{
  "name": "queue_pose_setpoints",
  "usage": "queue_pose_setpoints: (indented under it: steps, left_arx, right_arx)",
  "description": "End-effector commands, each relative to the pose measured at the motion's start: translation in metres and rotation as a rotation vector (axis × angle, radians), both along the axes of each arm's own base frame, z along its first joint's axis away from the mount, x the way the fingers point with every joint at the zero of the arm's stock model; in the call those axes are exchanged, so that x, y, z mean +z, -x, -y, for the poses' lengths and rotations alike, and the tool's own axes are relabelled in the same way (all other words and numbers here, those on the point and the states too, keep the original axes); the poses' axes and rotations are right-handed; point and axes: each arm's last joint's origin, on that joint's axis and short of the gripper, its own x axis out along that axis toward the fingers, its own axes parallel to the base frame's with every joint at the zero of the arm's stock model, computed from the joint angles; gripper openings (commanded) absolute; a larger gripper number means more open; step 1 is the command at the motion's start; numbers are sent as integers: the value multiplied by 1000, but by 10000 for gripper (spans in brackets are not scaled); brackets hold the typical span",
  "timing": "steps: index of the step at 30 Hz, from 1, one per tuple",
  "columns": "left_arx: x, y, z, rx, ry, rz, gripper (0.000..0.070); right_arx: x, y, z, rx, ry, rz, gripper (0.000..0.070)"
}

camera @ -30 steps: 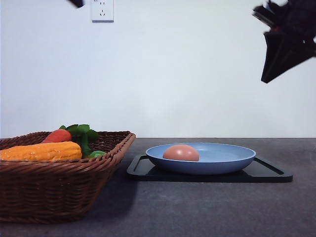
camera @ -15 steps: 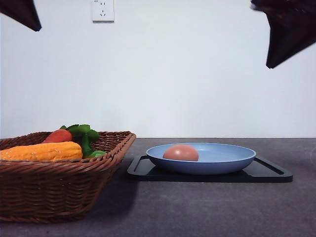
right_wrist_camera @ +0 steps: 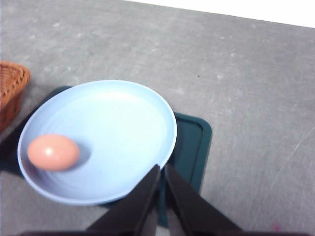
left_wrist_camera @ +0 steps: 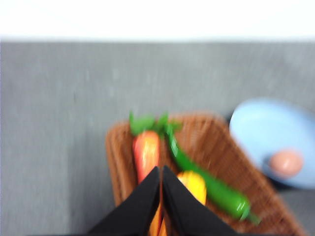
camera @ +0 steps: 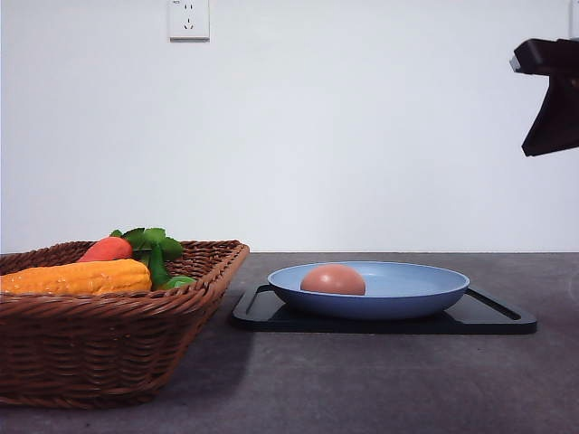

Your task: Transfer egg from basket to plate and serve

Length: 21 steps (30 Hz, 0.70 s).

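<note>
The brown egg [camera: 333,279] lies in the left part of the light blue plate [camera: 416,298], away from the wicker basket [camera: 109,344] at the left. In the right wrist view my right gripper [right_wrist_camera: 161,169] hovers shut and holding nothing over the plate's [right_wrist_camera: 123,128] near rim, with the egg [right_wrist_camera: 53,152] off to one side. Its dark body [camera: 554,99] hangs high at the right edge of the front view. My left gripper [left_wrist_camera: 161,169] is shut and holding nothing above the basket [left_wrist_camera: 211,142]. From there the egg [left_wrist_camera: 286,163] shows on the plate [left_wrist_camera: 261,123].
The plate rests on a flat black tray [camera: 488,318]. In the basket lie an orange corn cob [camera: 77,277], a carrot [camera: 107,249] with green leaves and a green pepper [left_wrist_camera: 216,189]. A grey tabletop runs back to a white wall.
The left arm has left the front view at the top left. The right arm has shifted right and lower. Egg, plate and basket have stayed put.
</note>
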Motion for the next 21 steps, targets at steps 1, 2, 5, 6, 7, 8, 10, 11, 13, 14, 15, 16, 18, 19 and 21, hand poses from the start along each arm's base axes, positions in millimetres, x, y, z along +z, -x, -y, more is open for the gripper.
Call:
queue_pose_setpoints:
  steps: [1, 2, 5, 6, 7, 8, 10, 11, 13, 14, 15, 16, 18, 19, 21]
  left_arx:
    - [4, 0, 0, -4, 20, 14, 0]
    - [5, 0, 0, -4, 23, 22, 0]
    - [6, 0, 1, -4, 26, 31, 0]
    - [6, 0, 1, -4, 25, 28, 0]
    - [5, 0, 1, -4, 25, 26, 0]
    - [5, 0, 1, -4, 24, 26, 0]
    - [5, 0, 1, -4, 25, 26, 0]
    - [5, 0, 1, -4, 25, 26, 0]
    - [5, 0, 1, -4, 25, 26, 0]
    - [5, 0, 1, -4, 25, 26, 0]
    - [5, 0, 1, -5, 25, 26, 0]
    - [5, 1, 1, -10, 25, 26, 0]
    - [7, 4, 1, -19, 30, 42, 0]
    - [8, 8, -1, -19, 36, 60, 0]
    - [12, 18, -5, -24, 11, 122, 0]
  right_arx:
    - [2, -1, -1, -3, -22, 8, 0]
    - [2, -1, -1, -3, -22, 8, 0]
    - [2, -1, -1, -3, -22, 8, 0]
    - [2, -1, -1, -2, -22, 8, 0]
    - [2, -1, -1, -2, -22, 8, 0]
    - [2, -1, -1, -2, -22, 8, 0]
    - [2, -1, -1, -3, -22, 8, 0]
    - [2, -1, -1, -3, -22, 8, 0]
    - [2, -1, -1, -3, -22, 8, 0]
    - [2, -1, -1, -3, -22, 8, 0]
    - [2, -1, -1, -3, -22, 8, 0]
    - [2, -1, -1, -2, -22, 8, 0]
    - [2, -1, -1, -3, -22, 8, 0]
    - [2, -1, -1, -3, -22, 8, 0]
    - [2, -1, -1, -3, -22, 8, 0]
